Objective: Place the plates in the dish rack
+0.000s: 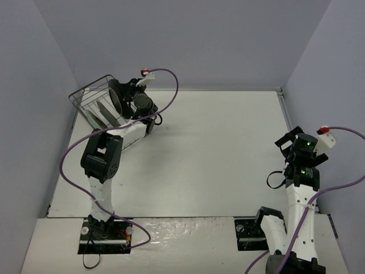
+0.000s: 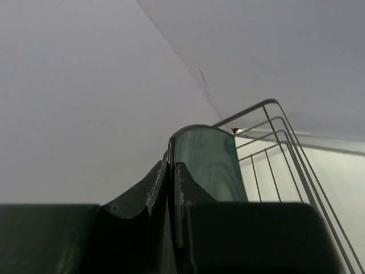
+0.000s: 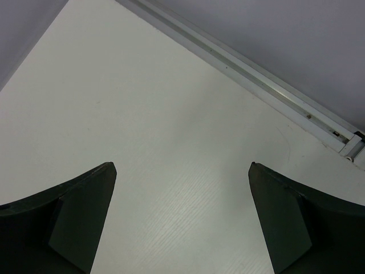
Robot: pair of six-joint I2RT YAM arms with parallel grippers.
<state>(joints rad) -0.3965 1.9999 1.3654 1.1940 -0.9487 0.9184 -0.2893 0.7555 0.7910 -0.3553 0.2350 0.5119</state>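
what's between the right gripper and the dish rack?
Top view: bare table from the right gripper up to the left gripper, which sits at the dish rack holding the teal plate.

You have a white table [image 1: 217, 148] boxed in by pale lavender walls [image 1: 188, 40] on three sides. Along its far edge you can see a silvery metal rail [image 3: 268, 91] running to the right-hand corner.
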